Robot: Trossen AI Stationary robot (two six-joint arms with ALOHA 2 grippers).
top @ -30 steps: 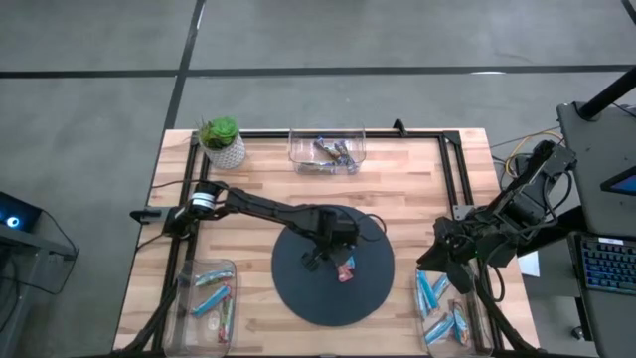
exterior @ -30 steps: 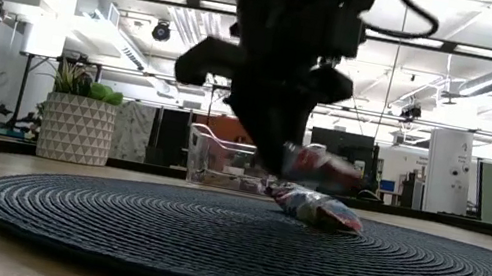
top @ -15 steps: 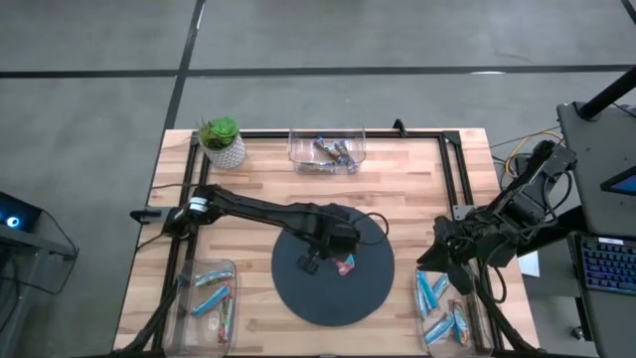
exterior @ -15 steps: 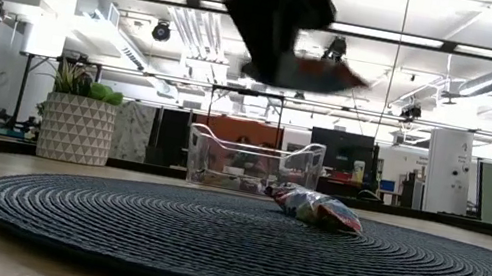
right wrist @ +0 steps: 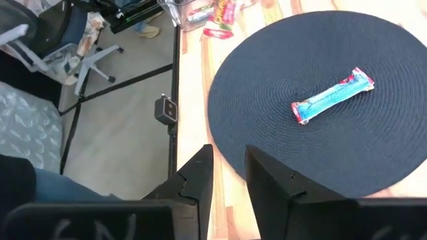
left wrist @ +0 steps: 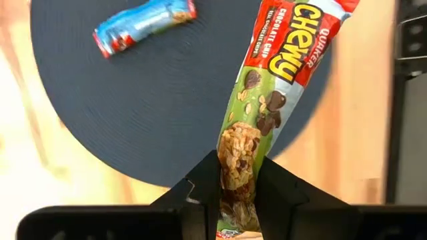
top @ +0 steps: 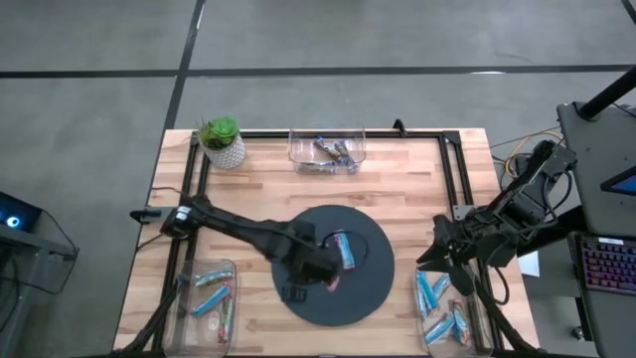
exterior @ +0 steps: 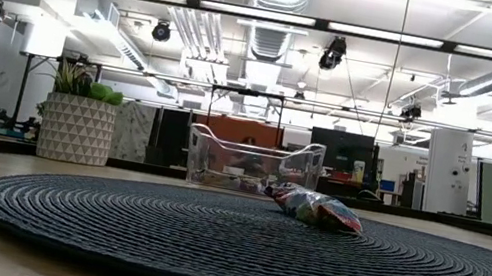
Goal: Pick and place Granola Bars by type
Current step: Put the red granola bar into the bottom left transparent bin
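Lifted clear of the large dark round woven mat (top: 333, 266) now, left gripper (left wrist: 238, 190) pinches a green-and-red chewy granola bar (left wrist: 267, 100) over the mat's near-left edge. One blue-wrapped bar (top: 345, 250) lies mid-mat. Right gripper (right wrist: 229, 175), narrowly parted and empty, waits at the wooden table's (top: 417, 189) right edge. Beyond, a clear plastic bin (exterior: 252, 163) stands at the far edge.
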